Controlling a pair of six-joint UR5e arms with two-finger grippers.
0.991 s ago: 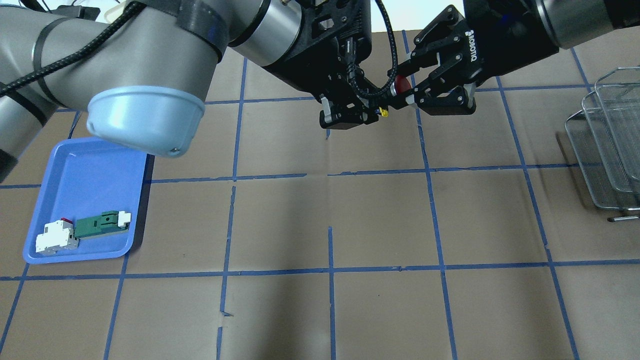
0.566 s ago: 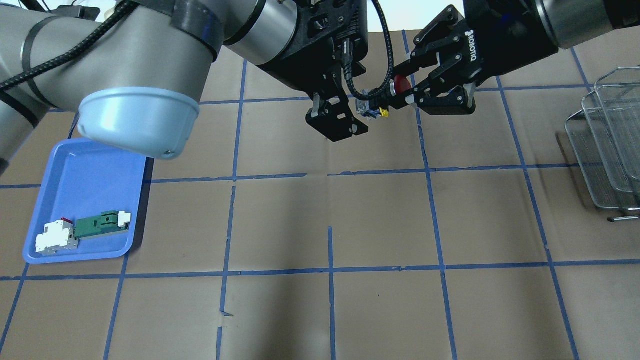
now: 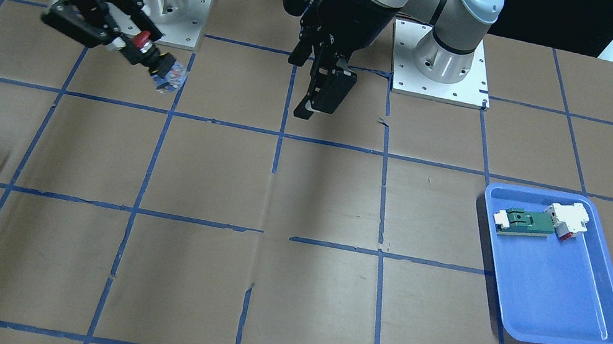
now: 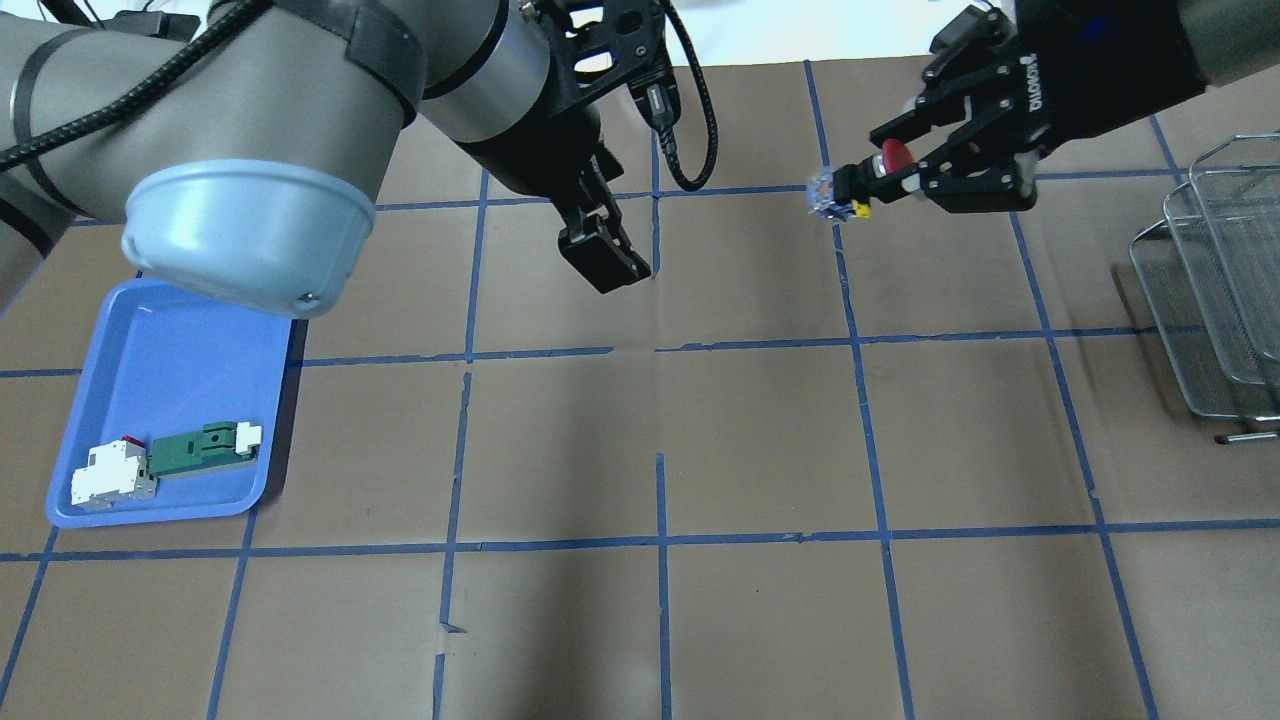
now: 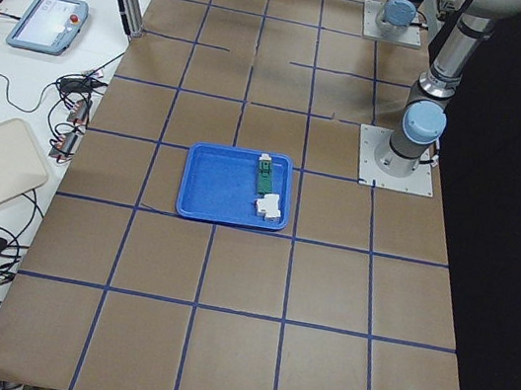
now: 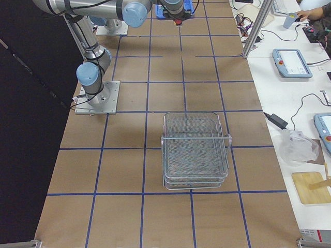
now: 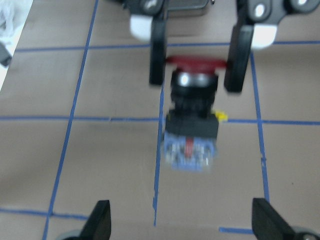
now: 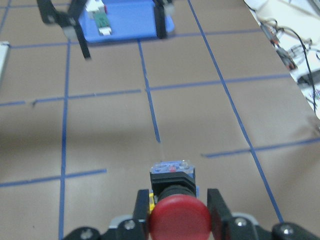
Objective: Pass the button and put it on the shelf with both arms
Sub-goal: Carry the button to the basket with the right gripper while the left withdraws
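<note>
The button (image 4: 848, 190), with its red cap, black body and pale terminal end, hangs in the air in my right gripper (image 4: 895, 165), which is shut on it just behind the cap. It also shows in the front view (image 3: 163, 71), the left wrist view (image 7: 192, 100) and the right wrist view (image 8: 180, 217). My left gripper (image 4: 600, 255) is open and empty, well to the left of the button and facing it; its fingertips (image 7: 100, 220) stand wide apart. The wire-mesh shelf (image 4: 1220, 290) stands at the table's right edge.
A blue tray (image 4: 150, 340) at the left holds a green-and-white connector block (image 4: 205, 445) and a white block (image 4: 112, 472). The left arm's elbow (image 4: 240, 230) hangs over the tray's far end. The brown table has a blue tape grid.
My left gripper has let go of the button's terminal end, opened and drawn back to the left. My right gripper has carried the button to the right, toward the shelf side.
</note>
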